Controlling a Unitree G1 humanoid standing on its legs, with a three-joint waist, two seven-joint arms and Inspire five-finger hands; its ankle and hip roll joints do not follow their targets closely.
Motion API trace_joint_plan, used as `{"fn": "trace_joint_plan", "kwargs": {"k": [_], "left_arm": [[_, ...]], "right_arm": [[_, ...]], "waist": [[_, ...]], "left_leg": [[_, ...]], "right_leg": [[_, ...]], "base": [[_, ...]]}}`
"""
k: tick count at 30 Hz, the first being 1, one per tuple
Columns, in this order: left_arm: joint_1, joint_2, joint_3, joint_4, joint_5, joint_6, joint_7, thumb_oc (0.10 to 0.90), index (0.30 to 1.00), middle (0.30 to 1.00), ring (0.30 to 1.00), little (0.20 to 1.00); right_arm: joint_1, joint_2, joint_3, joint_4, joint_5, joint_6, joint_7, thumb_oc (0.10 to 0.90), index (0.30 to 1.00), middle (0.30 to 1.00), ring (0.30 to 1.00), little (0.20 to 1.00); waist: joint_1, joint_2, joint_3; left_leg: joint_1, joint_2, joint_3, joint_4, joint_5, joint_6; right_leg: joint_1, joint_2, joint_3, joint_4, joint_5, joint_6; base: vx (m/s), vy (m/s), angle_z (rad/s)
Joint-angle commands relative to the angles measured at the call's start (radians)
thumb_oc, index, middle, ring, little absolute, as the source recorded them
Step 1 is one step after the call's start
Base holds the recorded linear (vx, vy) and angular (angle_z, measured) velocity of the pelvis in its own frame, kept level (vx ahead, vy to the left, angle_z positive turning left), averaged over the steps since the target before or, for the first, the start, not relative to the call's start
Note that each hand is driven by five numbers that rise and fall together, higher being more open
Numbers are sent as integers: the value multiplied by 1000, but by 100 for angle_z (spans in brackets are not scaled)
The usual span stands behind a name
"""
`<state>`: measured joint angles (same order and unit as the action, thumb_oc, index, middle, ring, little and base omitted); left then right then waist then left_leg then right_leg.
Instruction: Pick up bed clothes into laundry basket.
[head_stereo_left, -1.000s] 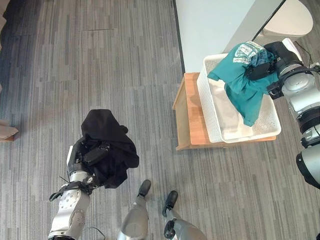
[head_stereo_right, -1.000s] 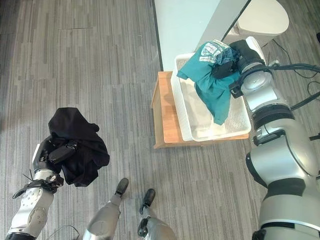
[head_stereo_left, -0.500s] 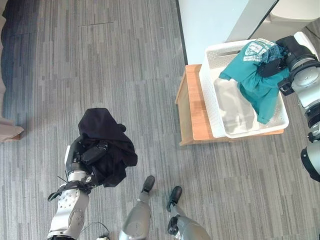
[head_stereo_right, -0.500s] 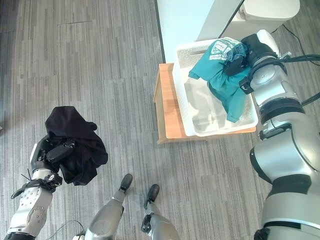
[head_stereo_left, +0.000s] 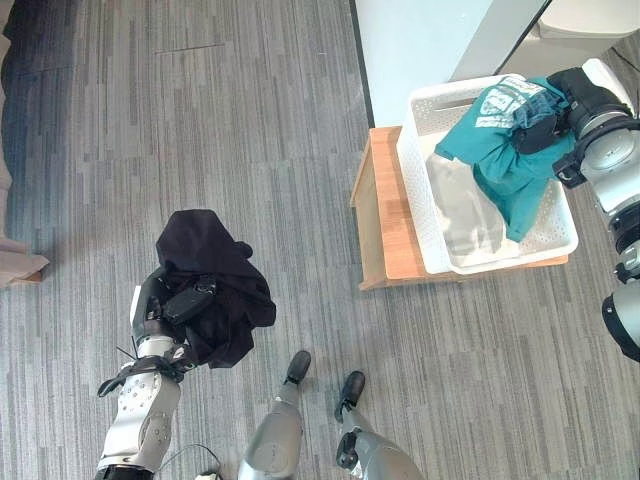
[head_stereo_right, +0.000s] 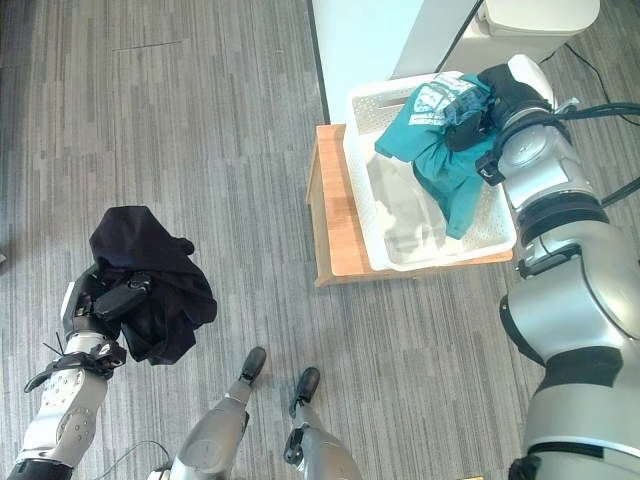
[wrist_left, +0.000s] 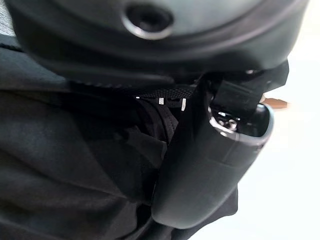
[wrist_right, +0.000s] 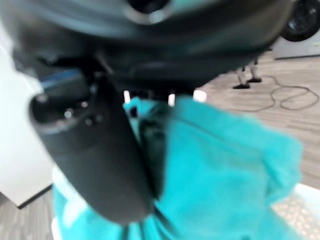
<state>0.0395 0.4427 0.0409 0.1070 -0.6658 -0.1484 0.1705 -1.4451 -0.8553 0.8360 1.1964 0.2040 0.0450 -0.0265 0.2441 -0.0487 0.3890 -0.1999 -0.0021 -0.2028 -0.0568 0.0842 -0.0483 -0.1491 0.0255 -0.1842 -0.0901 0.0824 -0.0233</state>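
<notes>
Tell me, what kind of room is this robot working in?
Probably a home-like or lab test room set up for laundry chores: grey plank floor, a white laundry basket on a low wooden stand, and clothes in both hands, a teal garment and a black garment.

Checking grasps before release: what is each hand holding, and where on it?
Right hand grips the teal garment by a bunched upper fold, over the white basket. Left hand clutches the black garment mid-bundle.

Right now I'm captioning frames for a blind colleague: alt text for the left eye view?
The right hand holds a teal garment over a white perforated plastic laundry basket on a low wooden stand; the left hand grips a bunched black garment above grey floor.
</notes>
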Motion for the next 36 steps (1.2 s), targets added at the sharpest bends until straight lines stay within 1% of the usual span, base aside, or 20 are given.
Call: {"fn": "trace_joint_plan", "kwargs": {"k": [1, 10, 12, 14, 16, 17, 18, 19, 21, 22, 23, 24, 26, 27, 28, 30, 31, 32, 35, 36], "left_arm": [[21, 56, 41, -163, 11, -141, 3, 400, 300, 300, 300, 300], [17, 63, 58, -149, 6, -141, 0, 400, 300, 300, 300, 300], [3, 71, 69, -147, 9, -144, 0, 400, 300, 300, 300, 300], [-20, 80, 88, -144, 15, -148, 4, 400, 300, 300, 300, 300], [-32, 94, 99, -143, 18, -149, 8, 400, 300, 300, 300, 300], [-69, 131, 143, -146, 25, -158, 15, 400, 300, 300, 300, 300], [-96, 163, 171, -160, 20, -163, 10, 400, 300, 300, 300, 300], [-97, 172, 168, -161, 19, -162, 9, 400, 300, 300, 300, 300], [-145, 216, 186, -177, 22, -164, 5, 400, 300, 300, 300, 300], [-153, 233, 172, -175, 22, -164, 6, 400, 300, 300, 300, 300], [-213, 300, 201, -168, 82, -172, 29, 400, 300, 300, 300, 300], [-233, 325, 204, -153, 93, -180, 45, 400, 300, 300, 300, 300], [-258, 406, 254, -124, 99, -200, 64, 400, 300, 300, 300, 300], [-254, 432, 266, -105, 107, -206, 71, 400, 300, 300, 300, 300], [-257, 480, 297, -111, 89, -209, 63, 400, 300, 300, 300, 300], [-324, 573, 277, -92, 120, -214, 66, 400, 300, 300, 300, 300], [-348, 657, 274, -69, 134, -215, 68, 400, 300, 300, 300, 300], [-382, 694, 264, -40, 136, -217, 72, 400, 300, 300, 300, 300], [-536, 828, 154, 66, 63, -211, 57, 400, 300, 300, 300, 300], [-628, 915, 90, 142, 67, -200, 48, 400, 300, 300, 300, 300]], "right_arm": [[-247, -99, 125, -62, 41, -57, -57, 800, 900, 900, 900, 900], [-260, -153, 178, -186, 52, -65, -30, 800, 900, 900, 900, 900], [-251, -193, 176, -327, 77, -79, -32, 800, 900, 900, 900, 900], [-188, -257, 99, -531, 152, -108, -62, 800, 900, 900, 900, 900], [-119, -291, 28, -638, 173, -118, -71, 800, 900, 900, 900, 900], [31, -360, -115, -844, 210, -152, -81, 800, 900, 900, 900, 900], [148, -385, -222, -936, 225, -169, -73, 800, 900, 900, 900, 900], [179, -386, -254, -947, 222, -167, -73, 800, 900, 900, 900, 900], [323, -407, -395, -1049, 249, -197, -50, 800, 900, 900, 900, 900], [389, -409, -462, -1070, 243, -194, -48, 800, 900, 900, 900, 900], [454, -430, -522, -1113, 285, -228, -47, 800, 900, 900, 900, 900], [565, -435, -630, -1139, 291, -238, -50, 800, 900, 900, 900, 900], [796, -413, -834, -1161, 321, -252, -45, 800, 900, 900, 900, 900], [875, -384, -888, -1165, 321, -258, -39, 800, 900, 900, 900, 900], [1002, -346, -1000, -1189, 298, -238, -40, 800, 900, 900, 900, 900], [1119, -274, -1095, -1193, 295, -246, -47, 800, 900, 900, 900, 900], [1145, -263, -1103, -1173, 283, -248, -57, 800, 900, 900, 900, 900], [1140, -244, -1092, -1173, 282, -244, -51, 800, 900, 900, 900, 900], [1114, -194, -1041, -1143, 282, -241, -70, 800, 900, 900, 900, 900], [1132, -165, -1053, -1146, 268, -243, -74, 800, 900, 900, 900, 900]], "waist": [[-29, -37, -62], [-50, -48, -64], [-62, -51, -66], [-82, -49, -69], [-88, -54, -71], [-118, -53, -77], [-133, -64, -74], [-128, -72, -74], [-138, -89, -67], [-123, -103, -67], [-139, -103, -70], [-142, -109, -77], [-175, -94, -120], [-187, -81, -141], [-209, -68, -167], [-229, -57, -203], [-253, -38, -215], [-251, -42, -219], [-267, -10, -211], [-266, 16, -192]], "left_leg": [[-20, -29, -10, -30, 24, -28], [-8, -25, 4, -30, 21, -30], [-3, -23, 8, -30, 20, -32], [5, -18, 15, -30, 18, -33], [13, -14, 18, -30, 14, -34], [43, 9, 38, -3, -12, -34], [29, 15, 54, 101, -55, -42], [21, 14, 54, 112, -57, -42], [-12, 17, 52, 256, -83, -53], [-20, 16, 52, 265, -81, -53], [-36, -18, -84, 342, -74, -46], [-48, -46, -162, 333, -108, -41], [-41, -37, -234, 227, -71, -55], [-18, -34, -235, 182, -68, -50], [21, -29, -211, 149, -82, -41], [65, -13, -147, 122, -92, -34], [82, -14, -112, 114, -110, -19], [89, -13, -80, 106, -104, -16], [120, -11, 13, 86, -105, 8], [123, 7, 53, 91, -95, 9]], "right_leg": [[10, -84, 44, 8, -73, 132], [17, -83, 56, 8, -70, 132], [21, -82, 63, 9, -72, 131], [25, -81, 73, 12, -74, 131], [31, -79, 78, 16, -79, 130], [43, -76, 105, 38, -102, 126], [53, -79, 126, 56, -110, 120], [50, -80, 126, 57, -106, 120], [84, -69, 157, 67, -120, 104], [80, -69, 157, 66, -115, 105], [98, -54, 233, 79, -118, 105], [94, -45, 280, 81, -116, 109], [90, -24, 377, 75, -96, 126], [91, -16, 402, 80, -96, 131], [92, -16, 433, 78, -94, 142], [88, -44, 459, 53, -73, 171], [80, -58, 477, 54, -64, 189], [67, -62, 496, 54, -47, 202], [29, -74, 517, 117, -35, 245], [13, -78, 439, 206, -60, 239]], "base": [[0, 0, 0], [-4, 2, -1], [-30, -3, -6], [-17, -6, -6], [8, -18, -2], [9, -70, -2], [-8, -61, -1], [-9, -57, -6], [2, -54, -39], [5, 34, -61], [-16, 141, -59], [33, 210, -44], [110, 278, -73], [140, 345, -130], [87, 322, -144], [69, 394, -199], [39, 396, -196], [-8, 391, -130], [-85, 292, -175], [-99, 176, -123]]}}
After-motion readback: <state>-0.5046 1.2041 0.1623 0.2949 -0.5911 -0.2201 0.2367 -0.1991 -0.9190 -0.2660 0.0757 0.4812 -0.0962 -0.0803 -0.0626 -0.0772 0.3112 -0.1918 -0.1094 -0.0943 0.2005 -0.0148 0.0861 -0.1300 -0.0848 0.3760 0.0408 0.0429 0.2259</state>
